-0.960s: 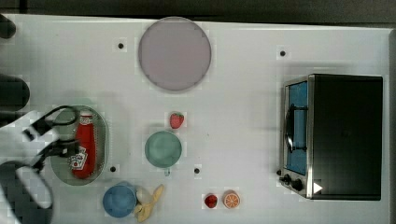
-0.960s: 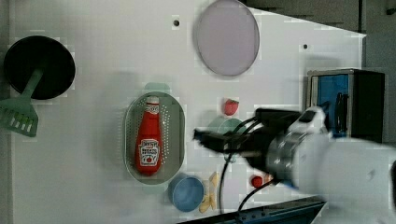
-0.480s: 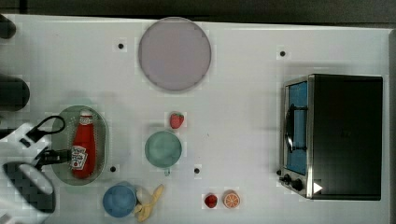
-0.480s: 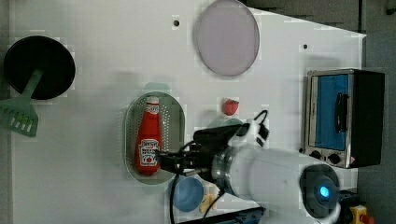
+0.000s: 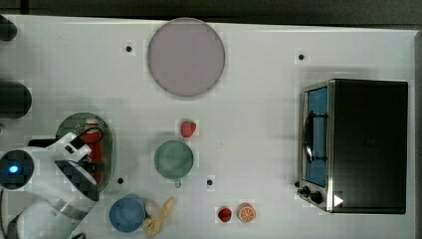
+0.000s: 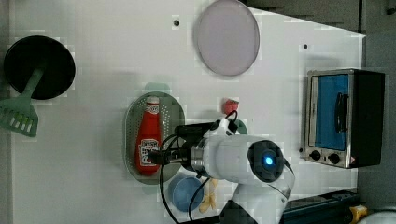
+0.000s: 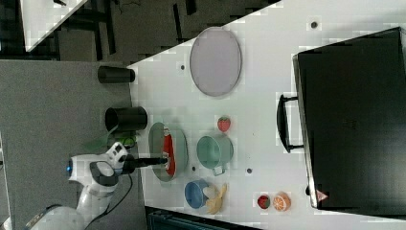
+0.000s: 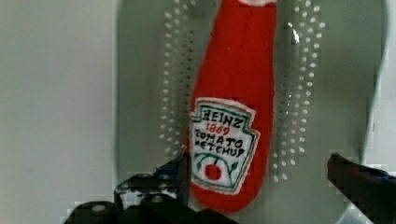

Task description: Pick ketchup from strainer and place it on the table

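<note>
One white counter (image 5: 259, 124) carries everything listed here, largest first.

Toaster oven (image 5: 358, 144): black body, blue door, at the top view's right edge.

Robot arm: white casing with a blue light. It has come down from higher up within the last second and now stands over the strainer's near end, at the top view's lower left.

Lilac plate (image 5: 185, 57): round, at the far middle of the counter in the top view.

Strainer (image 6: 173, 116): pale mint oval with a perforated floor, unmoved since a second ago.

Ketchup (image 6: 149, 140): red bottle, white cap, white label. It lies flat along the strainer floor, cap toward the far end in the left view, in the same place as before. Not yet lifted.

Teal cup (image 5: 173, 159): to the strainer's right in the top view. Blue cup (image 5: 127, 214): nearer, with a banana (image 5: 160, 219) touching it.

End effector (image 8: 261, 184): fingers spread wide, holding nothing. In the wrist view one dark finger sits just beside the label end of the bottle and the other (image 8: 359, 179) stands apart on the opposite side, so the bottle's base lies between them.

Strawberry (image 5: 188, 128), orange slice (image 5: 246, 213), small red fruit (image 5: 224, 214): loose on the counter.

Judgement: the approach looks finished. Further descent and closing on the bottle appear to be next.
</note>
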{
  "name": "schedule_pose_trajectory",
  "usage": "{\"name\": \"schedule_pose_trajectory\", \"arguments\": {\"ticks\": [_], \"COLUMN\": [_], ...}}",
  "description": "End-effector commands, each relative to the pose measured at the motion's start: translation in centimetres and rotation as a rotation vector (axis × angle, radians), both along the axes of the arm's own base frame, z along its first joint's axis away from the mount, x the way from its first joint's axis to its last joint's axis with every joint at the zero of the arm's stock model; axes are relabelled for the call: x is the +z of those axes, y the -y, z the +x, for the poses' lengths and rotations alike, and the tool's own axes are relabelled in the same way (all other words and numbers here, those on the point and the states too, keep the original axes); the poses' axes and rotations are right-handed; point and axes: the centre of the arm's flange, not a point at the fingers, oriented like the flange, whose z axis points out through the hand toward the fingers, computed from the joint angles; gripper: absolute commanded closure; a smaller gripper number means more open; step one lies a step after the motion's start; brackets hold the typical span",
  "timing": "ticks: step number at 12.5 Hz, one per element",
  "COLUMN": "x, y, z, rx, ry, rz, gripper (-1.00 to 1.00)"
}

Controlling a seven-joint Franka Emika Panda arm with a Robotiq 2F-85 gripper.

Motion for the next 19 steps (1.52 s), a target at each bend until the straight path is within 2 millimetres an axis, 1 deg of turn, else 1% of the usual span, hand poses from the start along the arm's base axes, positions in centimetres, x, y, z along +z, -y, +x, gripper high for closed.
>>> {"name": "schedule_pose_trajectory", "arguments": {"ticks": [1,3,5,6,8,9,10,12,14,15,17,19], "x": [-1.3,-3.4,-5.1,-5.8,-6.6,-6.3,-6.0,-4.4,-1.5,0.5,5.0,9.5], "y": [-1.0,-1.2,-1.2,-1.0,-1.0,-1.1,-1.2,-1.6,-1.9,-2.1,-2.7,-2.9], "z": [0.3,0.1,0.2,0.1,-0.1,0.1,0.1,0.3,0.2,0.3,1.1,2.7], "rx": [-0.147,-0.147,-0.142,-0.135,-0.125,-0.128,-0.125,-0.119,-0.117,-0.136,-0.217,-0.316], "ry": [-0.015,-0.017,-0.015,-0.016,-0.024,-0.014,-0.011,0.014,0.034,0.036,0.026,0.005], "rz": [0.033,0.036,0.037,0.028,0.026,0.038,0.035,0.036,0.010,-0.002,0.017,0.064], "gripper": [-1.00,-1.00,-1.00,-0.91,-0.43,-0.20,-0.18,-0.18,-0.18,-0.18,-0.18,-0.18]}}
